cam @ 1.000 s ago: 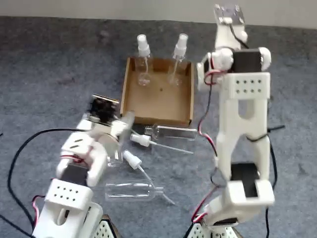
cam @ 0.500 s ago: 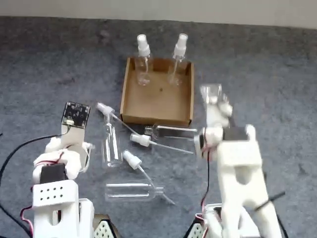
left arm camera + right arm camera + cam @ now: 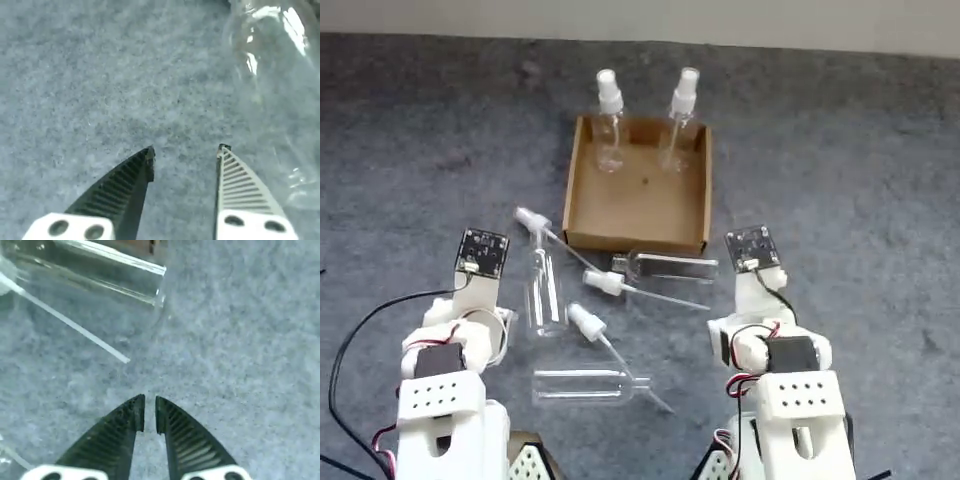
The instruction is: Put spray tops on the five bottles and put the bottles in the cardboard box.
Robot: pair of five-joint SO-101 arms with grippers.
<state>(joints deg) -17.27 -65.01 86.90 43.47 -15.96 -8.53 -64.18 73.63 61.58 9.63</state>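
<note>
Two clear bottles with white spray tops stand upright at the far side of the cardboard box. A third bottle lies uncapped on the carpet left of the box, with a loose spray top at its neck. An uncapped bottle lies in front of the box, and another lies nearer the arms. Two more loose spray tops with thin tubes lie between them. My left gripper is open over bare carpet beside the third bottle. My right gripper is shut and holds nothing, a little short of the uncapped bottle and a tube.
Grey carpet covers the whole table. The left arm and the right arm sit folded back near their bases, either side of the loose parts. Open carpet lies to the far left and far right of the box.
The left arm drew back from over the bottle left of the box. The right arm came back from beside the box and folded down near its base.
</note>
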